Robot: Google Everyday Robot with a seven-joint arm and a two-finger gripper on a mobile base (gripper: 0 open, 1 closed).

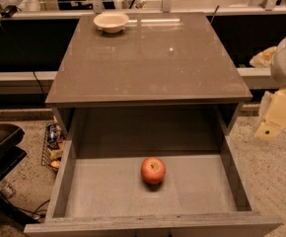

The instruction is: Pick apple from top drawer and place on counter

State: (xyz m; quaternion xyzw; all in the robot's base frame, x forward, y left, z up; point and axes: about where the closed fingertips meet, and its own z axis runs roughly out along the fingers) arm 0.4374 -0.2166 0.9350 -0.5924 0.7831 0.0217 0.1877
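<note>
The apple, red with yellow-orange patches, rests on the grey floor of the open top drawer, a little right of centre and towards the back. The counter is the glossy grey-brown slab above the drawer. My gripper is a cream-coloured piece at the right edge of the view. It hangs outside the drawer's right wall, at about the height of the counter's front edge, well apart from the apple. It holds nothing that I can see.
A white bowl stands at the counter's far left corner. A dark chair or cart and a wire basket of clutter sit on the floor to the left of the drawer. A dark ledge runs behind the counter.
</note>
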